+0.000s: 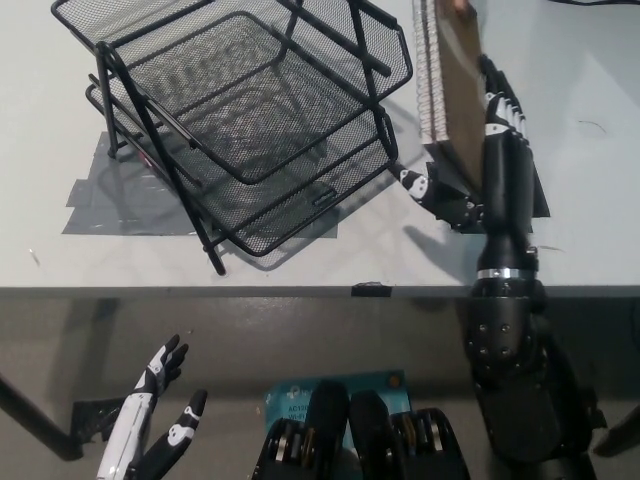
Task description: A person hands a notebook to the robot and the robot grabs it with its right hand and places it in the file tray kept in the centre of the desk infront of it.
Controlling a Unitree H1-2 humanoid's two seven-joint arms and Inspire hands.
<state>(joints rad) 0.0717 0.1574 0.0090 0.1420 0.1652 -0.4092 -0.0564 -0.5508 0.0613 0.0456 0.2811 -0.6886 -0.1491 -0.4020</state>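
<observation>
1. One view is all you get, from the head, looking steeply down on the desk (60, 250).
2. You see the right hand (470, 180) raised over the desk's right side, fingers spread wide around the lower end of the notebook (448, 80); you cannot tell whether it grips yet.
3. Your notebook stands on edge, spiral binding toward the tray (250, 110), brown cover facing the black arm; a person's fingertip (458, 5) shows at its top end.
4. You find the wire tray left of the notebook, near it, with nothing in either tier.
5. Grey tape (110, 200) lies under the tray.
6. Your left hand (160, 420) rests below the desk edge at lower left, fingers spread, holding nothing.
</observation>
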